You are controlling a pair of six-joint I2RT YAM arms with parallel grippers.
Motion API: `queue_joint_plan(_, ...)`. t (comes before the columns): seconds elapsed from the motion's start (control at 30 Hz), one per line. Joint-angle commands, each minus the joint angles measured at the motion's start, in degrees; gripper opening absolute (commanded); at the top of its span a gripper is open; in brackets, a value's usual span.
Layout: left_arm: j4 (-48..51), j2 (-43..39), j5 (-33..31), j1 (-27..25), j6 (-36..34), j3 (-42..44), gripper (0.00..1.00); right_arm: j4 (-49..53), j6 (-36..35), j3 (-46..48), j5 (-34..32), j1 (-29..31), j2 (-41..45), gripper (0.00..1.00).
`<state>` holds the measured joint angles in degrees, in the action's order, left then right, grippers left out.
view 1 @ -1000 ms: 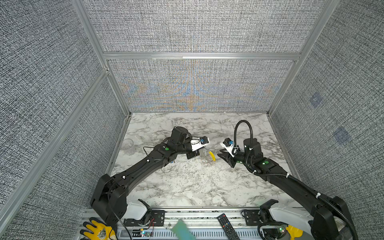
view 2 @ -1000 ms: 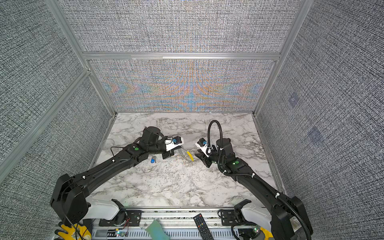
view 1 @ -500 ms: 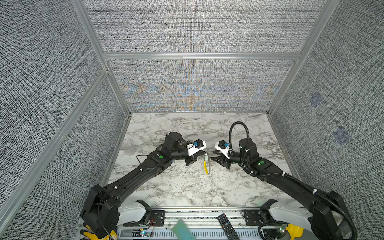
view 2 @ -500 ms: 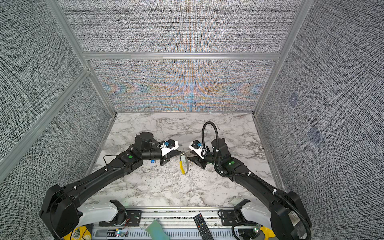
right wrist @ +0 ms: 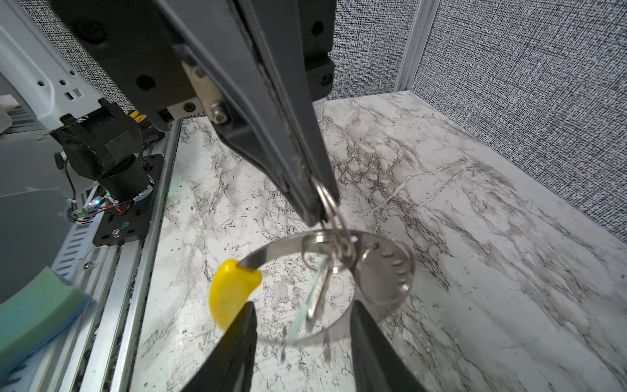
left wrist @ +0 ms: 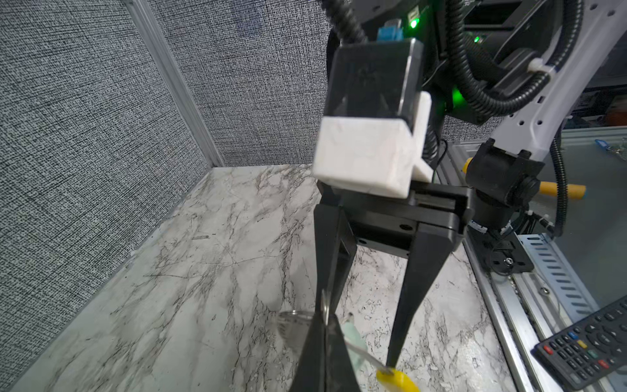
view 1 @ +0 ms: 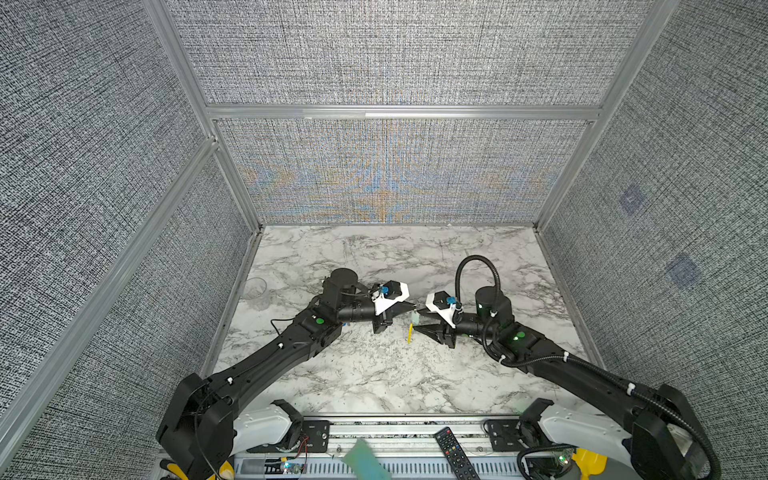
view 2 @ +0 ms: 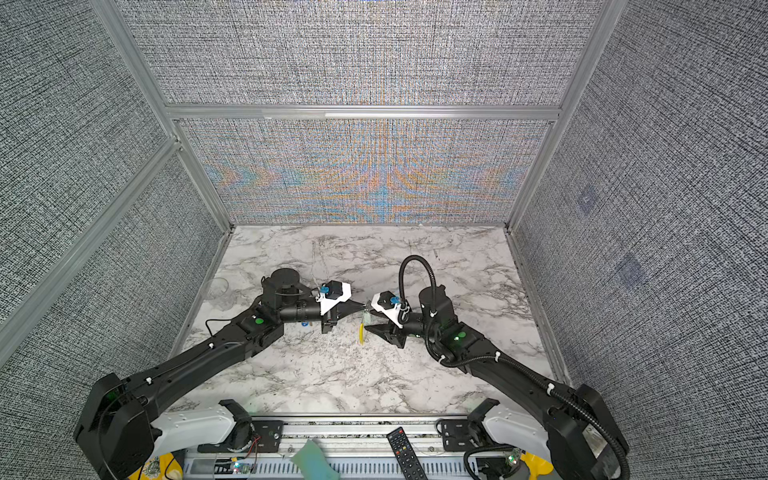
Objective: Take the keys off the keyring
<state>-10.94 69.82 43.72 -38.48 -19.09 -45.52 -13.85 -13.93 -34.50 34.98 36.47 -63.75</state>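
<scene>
Currently, the left gripper is clamped on the small metal ring, and the keyring hangs from it above the table. The green key dangles inside the loop; the blue key lies on the table under the left arm. The right gripper has its jaws apart, flanking the loop's lower edge.
</scene>
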Motion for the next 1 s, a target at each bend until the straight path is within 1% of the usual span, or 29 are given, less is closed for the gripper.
queue_joint_plan(0.0, -3.2, 0.0, 2.5, 0.1, 0.5, 0.1, 0.0, -4.2, 2.3, 0.5, 0.8, 0.5, -0.2, 0.44)
queue_joint_plan(0.13, -5.0, -0.1, 4.1, 0.1, 1.4, 0.6, 0.0, -6.6, 4.4, 1.1, 0.7, 1.0, -0.3, 0.41)
queue_joint_plan(0.3, -7.8, -0.5, 5.5, 0.0, 3.0, 1.7, 0.0, -8.9, 5.3, 1.8, 1.0, 1.9, 0.2, 0.34)
queue_joint_plan(0.63, -8.6, -0.5, 5.8, 0.0, 1.7, 2.4, 0.0, -10.9, 5.7, 1.8, 1.9, 2.7, -1.3, 0.27)
queue_joint_plan(0.97, -9.2, -1.3, 4.1, -0.1, -1.6, 3.5, 0.0, -10.7, 4.4, 2.3, 1.3, 2.6, -1.2, 0.2)
